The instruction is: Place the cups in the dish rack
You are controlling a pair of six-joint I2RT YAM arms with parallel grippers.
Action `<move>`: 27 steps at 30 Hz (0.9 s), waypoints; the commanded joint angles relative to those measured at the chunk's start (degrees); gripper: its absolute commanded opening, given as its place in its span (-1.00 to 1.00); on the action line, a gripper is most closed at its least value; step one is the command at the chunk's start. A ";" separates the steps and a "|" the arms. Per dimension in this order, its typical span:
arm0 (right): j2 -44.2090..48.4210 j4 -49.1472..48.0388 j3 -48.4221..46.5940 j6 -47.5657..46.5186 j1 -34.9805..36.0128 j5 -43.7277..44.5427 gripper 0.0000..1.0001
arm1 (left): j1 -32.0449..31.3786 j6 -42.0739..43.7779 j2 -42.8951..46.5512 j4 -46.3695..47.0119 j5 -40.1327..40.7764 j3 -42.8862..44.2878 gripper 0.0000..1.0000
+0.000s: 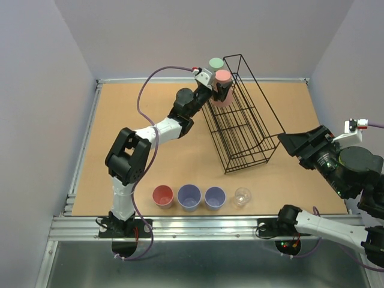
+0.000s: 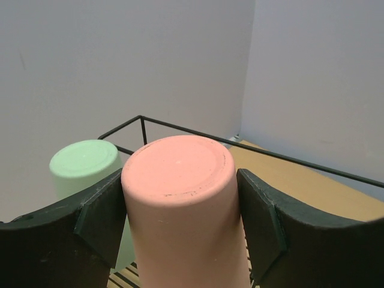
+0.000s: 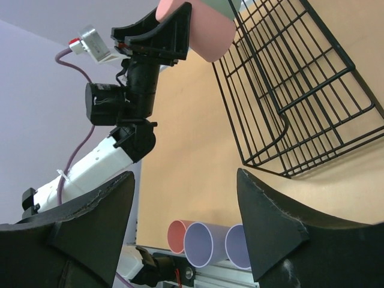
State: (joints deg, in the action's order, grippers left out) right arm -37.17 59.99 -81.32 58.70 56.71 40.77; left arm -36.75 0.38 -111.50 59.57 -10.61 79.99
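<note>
Left gripper (image 2: 181,223) grips inverted salmon cup (image 2: 177,174) at dish rack (image 1: 237,127).

Bright, even diffuse light, soft faint shadows. Top view sharp, slight sheen on metal rail (image 1: 198,228). Wrist views clean.

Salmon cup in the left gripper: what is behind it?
A green cup, bottom up, is just behind the salmon cup that the left gripper holds. The top wire of the rack runs farther back. A finger covers the green cup's lower part.
</note>
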 commanded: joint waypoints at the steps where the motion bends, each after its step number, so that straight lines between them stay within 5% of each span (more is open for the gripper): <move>1: -0.45 0.13 0.89 1.59 0.25 1.59 0.47 | 0.63 0.23 -0.11 7.40 -0.02 0.61 -1.00; 27: 0.34 0.48 4.94 5.11 0.25 2.12 0.42 | 3.27 -1.09 -9.78 3.36 2.79 9.83 -1.00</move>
State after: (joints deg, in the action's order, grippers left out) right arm -37.15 60.23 -77.49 62.81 56.71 40.86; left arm -33.52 -2.15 -121.19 61.04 -8.99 85.58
